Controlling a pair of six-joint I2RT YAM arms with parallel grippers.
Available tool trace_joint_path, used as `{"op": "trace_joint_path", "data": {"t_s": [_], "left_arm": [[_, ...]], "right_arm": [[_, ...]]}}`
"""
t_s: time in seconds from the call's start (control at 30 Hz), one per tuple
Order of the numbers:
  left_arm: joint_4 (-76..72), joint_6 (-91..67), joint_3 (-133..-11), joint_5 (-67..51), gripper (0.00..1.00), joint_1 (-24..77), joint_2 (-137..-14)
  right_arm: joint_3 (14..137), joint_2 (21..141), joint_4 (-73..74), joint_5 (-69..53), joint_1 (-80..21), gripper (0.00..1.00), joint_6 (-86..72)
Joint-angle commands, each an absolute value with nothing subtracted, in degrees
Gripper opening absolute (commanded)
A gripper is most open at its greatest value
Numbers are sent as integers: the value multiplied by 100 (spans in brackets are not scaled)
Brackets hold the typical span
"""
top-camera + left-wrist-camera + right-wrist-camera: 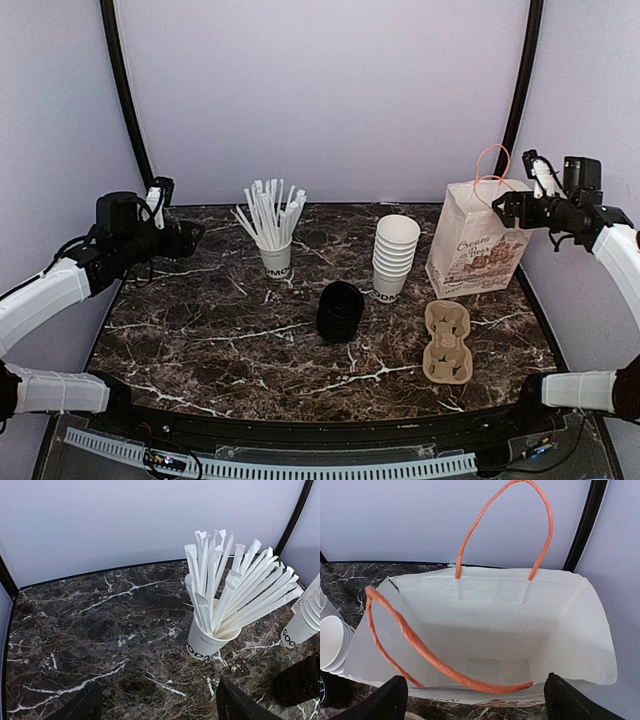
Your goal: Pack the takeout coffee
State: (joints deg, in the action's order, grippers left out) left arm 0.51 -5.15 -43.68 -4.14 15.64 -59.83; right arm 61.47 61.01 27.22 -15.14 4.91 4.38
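Observation:
No white cup with a black lid shows in any view; the takeout coffee is out of view. A white paper bag with orange handles stands open at the back right. Its inside is empty. My right gripper hovers above the bag's near edge, open and empty. My left gripper is raised at the back left, open and empty. It points toward the cup of straws.
A cup of white straws stands at the back centre. A stack of lidless white cups, a stack of black lids and a cardboard cup carrier stand on the marble table.

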Motion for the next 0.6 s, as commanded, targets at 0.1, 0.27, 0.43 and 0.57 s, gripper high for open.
{"op": "trace_joint_path", "data": {"t_s": [0.1, 0.27, 0.43, 0.57], "left_arm": [[191, -586, -4551, -1413, 76, 2021, -6370], [776, -625, -4904, -1667, 68, 2528, -6517], [1379, -843, -5350, -1915, 56, 3036, -6815], [1525, -1091, -5506, -1552, 56, 3598, -6973]], "right_arm": [[6111, 5892, 2861, -2466, 365, 96, 1327], [6752, 6205, 3496, -2901, -119, 85, 2171], [7589, 6709, 4105, -2954, -956, 73, 2903], [8260, 7088, 4555, -2921, -1438, 66, 3252]]}}
